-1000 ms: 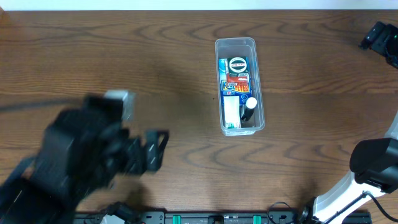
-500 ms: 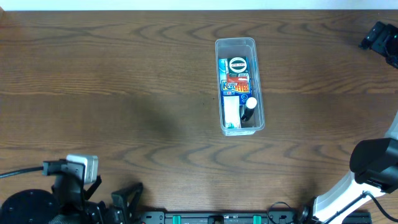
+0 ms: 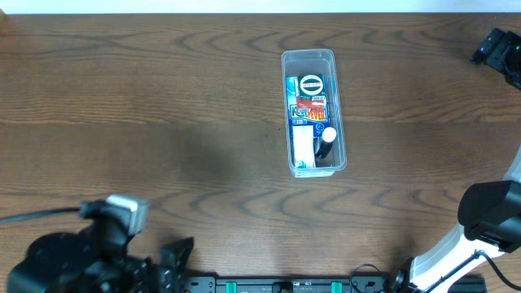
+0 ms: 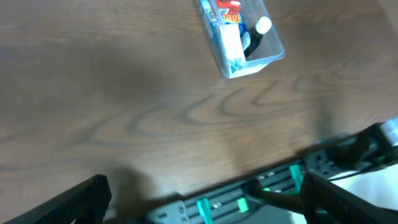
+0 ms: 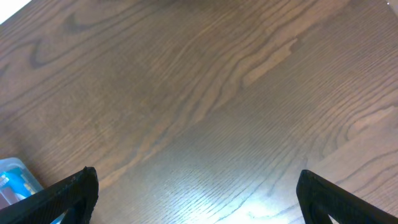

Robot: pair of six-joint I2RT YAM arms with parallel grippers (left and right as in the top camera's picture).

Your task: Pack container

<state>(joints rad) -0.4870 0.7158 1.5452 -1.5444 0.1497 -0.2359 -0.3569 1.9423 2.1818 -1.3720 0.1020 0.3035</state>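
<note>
Left jaws spread wide, gripping nothing, high over the near left edge of the surface point(image 3: 163, 106). Right jaws equally wide and empty, out at the far right. Between them the container point(image 3: 308, 62), long axis running near to far, already holding small boxes point(image 3: 310, 98). Ahead and to the right of the left jaws, with neither arm clearly nearer.

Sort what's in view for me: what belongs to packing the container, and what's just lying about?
Job: container; blue-and-red box, white box and white-capped black item inside it; left gripper and right gripper, both open.
Not the job: wooden table; black rail with green clips.
</note>
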